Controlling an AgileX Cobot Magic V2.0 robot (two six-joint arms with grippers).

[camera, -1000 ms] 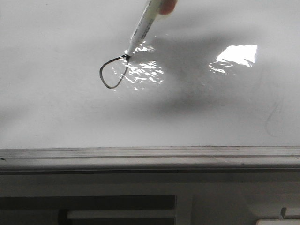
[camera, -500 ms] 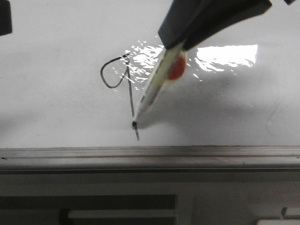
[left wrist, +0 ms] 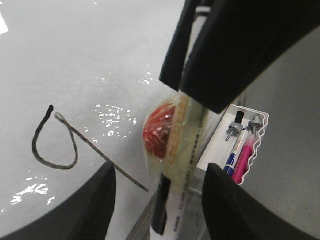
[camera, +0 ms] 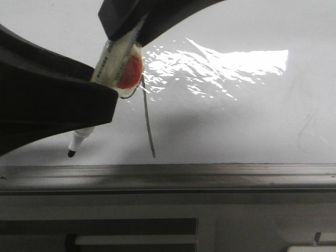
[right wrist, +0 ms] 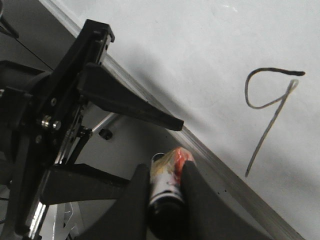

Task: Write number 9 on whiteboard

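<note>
The number 9 (right wrist: 270, 107) is drawn in thin dark line on the whiteboard (camera: 236, 121). In the front view only its tail (camera: 148, 126) shows well; the loop is mostly hidden behind the marker. It also shows in the left wrist view (left wrist: 55, 145). My right gripper (right wrist: 165, 169) is shut on a white marker (camera: 107, 60) with a red patch on its label, its dark tip (camera: 71, 153) near the board's lower edge, left of the 9. My left gripper (left wrist: 160, 170) is open, its fingers either side of the marker without touching it.
A grey metal edge rail (camera: 210, 176) runs along the board's near edge, with a dark cabinet front below it. A white wire tray (left wrist: 252, 150) with blue and pink pens stands beyond the rail. Bright glare (camera: 252, 60) lies on the board at the right.
The right gripper drew the 9's tail down, then carried the marker left, away from the tail's end. The left gripper has come into the front view at the left.
</note>
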